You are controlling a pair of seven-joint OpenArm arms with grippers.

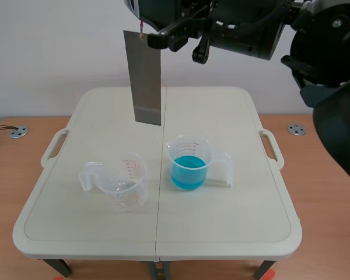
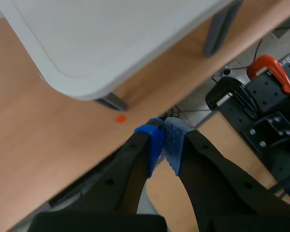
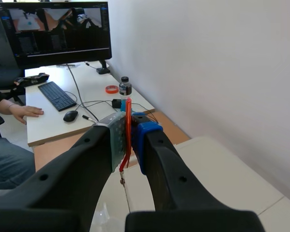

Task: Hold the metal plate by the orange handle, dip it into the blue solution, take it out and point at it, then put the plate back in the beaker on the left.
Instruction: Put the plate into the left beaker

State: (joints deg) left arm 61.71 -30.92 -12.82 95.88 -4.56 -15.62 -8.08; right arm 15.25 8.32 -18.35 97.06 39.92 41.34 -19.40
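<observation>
- The metal plate (image 1: 146,79) hangs upright, high above the table (image 1: 221,111), clear of the blue solution (image 1: 188,170) and the left beaker (image 1: 126,182).
- My right claw (image 3: 129,133) is clamped on its orange handle (image 3: 127,140).
- My left claw (image 2: 163,137) is closed and empty, off the table.
- Dip status: cannot tell. Pointing and return appear outstanding.

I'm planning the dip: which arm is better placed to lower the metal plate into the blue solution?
Right. The right hand grips the orange handle, and the metal plate hangs above the table near the blue solution. The left hand is shut on nothing, down beside the table's corner.
</observation>
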